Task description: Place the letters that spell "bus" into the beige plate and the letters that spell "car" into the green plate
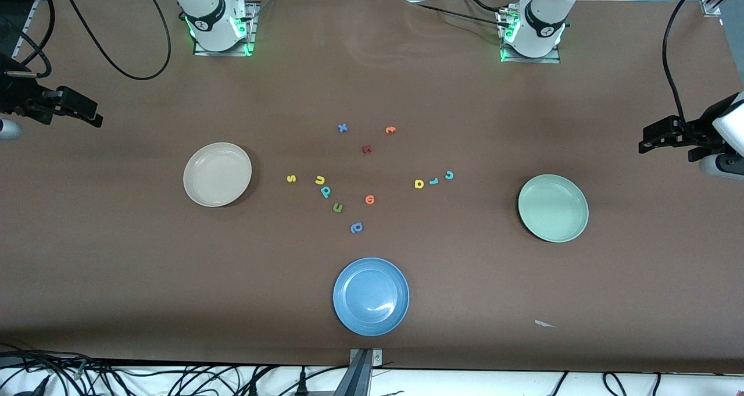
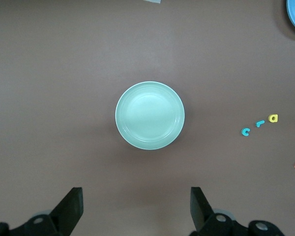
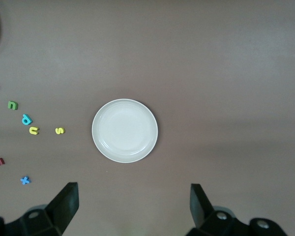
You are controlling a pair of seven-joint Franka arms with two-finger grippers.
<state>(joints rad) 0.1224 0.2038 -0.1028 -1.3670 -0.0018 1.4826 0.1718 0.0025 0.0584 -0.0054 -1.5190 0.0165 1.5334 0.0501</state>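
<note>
On the counter (image 1: pixel 116 256) nothing has gone into a plate yet, so you have the whole job ahead of you. Look at the beige plate (image 1: pixel 217 174): bare, sitting toward the right arm's end. The green plate (image 1: pixel 553 208) is just as bare, toward the left arm's end.

Your "bus" letters all lie loose near the middle of the counter: the yellow s (image 1: pixel 291 178) closest to the beige plate, then the yellow u (image 1: pixel 319 179), and the teal b (image 1: pixel 325 192) just beside the u and a touch nearer the front camera. Mind the green letter (image 1: pixel 337 208) and the blue letter (image 1: pixel 356 228) close by (they are look-alikes, not yours to take).

Your "car" letters sit in a short row toward the green plate: the yellow a (image 1: pixel 419 183), the teal r (image 1: pixel 433 181) and the teal c (image 1: pixel 449 175), each just beside the next, none touching the plate.

Both arms wait out at the ends. Your left gripper (image 2: pixel 136 209) hangs over bare counter near the green plate, fingers spread wide with nothing between them. Your right gripper (image 3: pixel 132 209) hangs over bare counter near the beige plate, fingers likewise wide apart and empty.

So the tally, as I judge it: none of six delivered, six picks and six drops left. The right arm looks best placed for s, u, b; the left for c, a, r. The blue plate (image 1: pixel 371 296) stays out of it, as do the orange (image 1: pixel 369 199) and other stray letters.
</note>
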